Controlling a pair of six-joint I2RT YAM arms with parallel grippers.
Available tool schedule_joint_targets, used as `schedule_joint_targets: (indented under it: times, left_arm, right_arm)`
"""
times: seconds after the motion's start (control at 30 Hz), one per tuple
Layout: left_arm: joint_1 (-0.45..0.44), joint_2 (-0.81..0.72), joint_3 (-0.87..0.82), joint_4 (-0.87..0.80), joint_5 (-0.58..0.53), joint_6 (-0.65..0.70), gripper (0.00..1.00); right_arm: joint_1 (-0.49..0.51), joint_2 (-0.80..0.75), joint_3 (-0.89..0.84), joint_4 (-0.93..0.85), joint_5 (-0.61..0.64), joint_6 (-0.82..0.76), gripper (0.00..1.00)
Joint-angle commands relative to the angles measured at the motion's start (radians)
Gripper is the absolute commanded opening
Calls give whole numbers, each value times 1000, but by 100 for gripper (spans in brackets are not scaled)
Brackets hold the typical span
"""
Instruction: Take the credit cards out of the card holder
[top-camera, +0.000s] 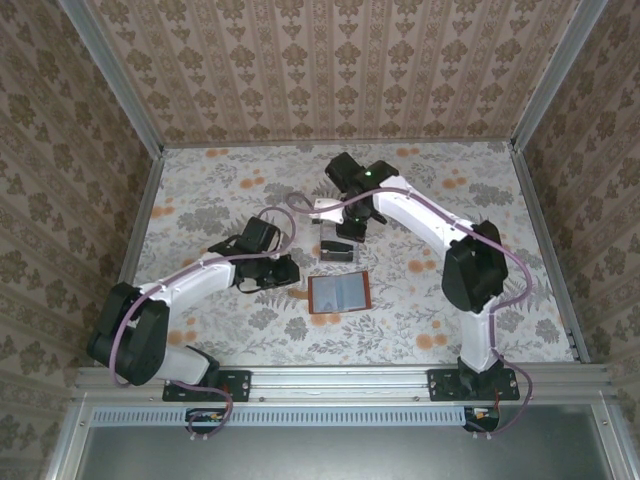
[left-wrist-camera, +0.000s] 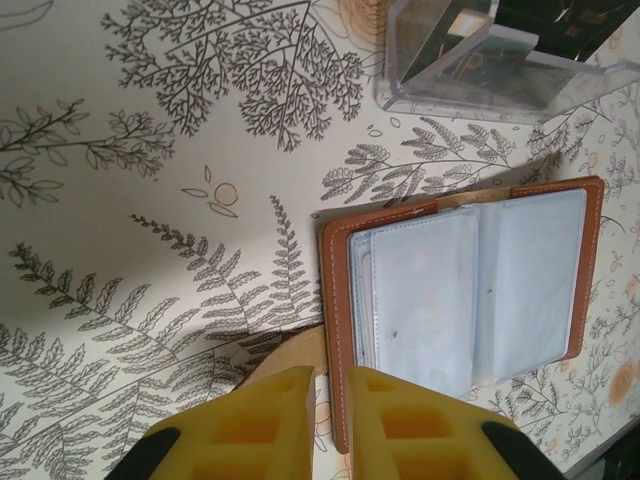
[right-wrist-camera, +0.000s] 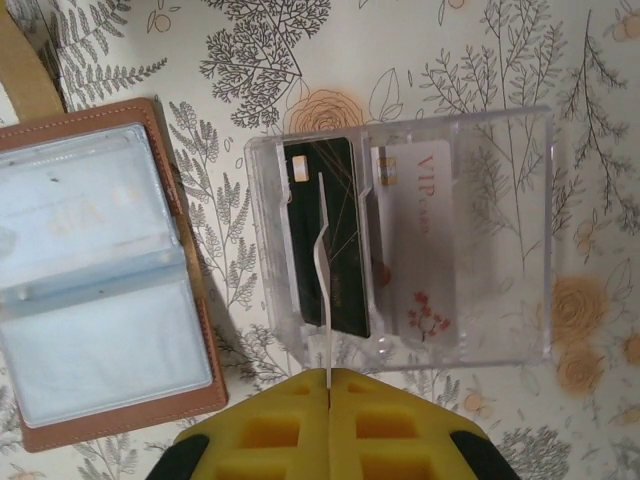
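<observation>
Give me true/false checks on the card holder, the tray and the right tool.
1. The card holder lies open on the table. True.
2. The clear tray holds a black card and a white VIP card. True.
3. The right tool is open and empty. False: it is shut on a thin card seen edge-on.
4. The card holder sits inside the clear tray. False: it lies on the table beside it.

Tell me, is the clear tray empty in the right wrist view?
No: a black card and a white VIP card sit side by side in the clear tray.
</observation>
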Motion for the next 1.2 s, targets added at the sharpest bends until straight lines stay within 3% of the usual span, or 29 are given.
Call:
schedule_joint_targets:
  times: [0.0, 0.57, 1.17]
  left_arm:
    - [14, -28, -18, -3, 1, -5, 17]
    - [90, -54, -34, -38, 21, 30, 17]
    - [117, -31, -37, -28, 41, 34, 18]
  right_arm:
    - [-10, 77, 125, -155, 39, -110, 0]
    - [-35, 356, 571, -296, 90, -169, 0]
    - [-45, 429, 599, -350, 60, -163, 0]
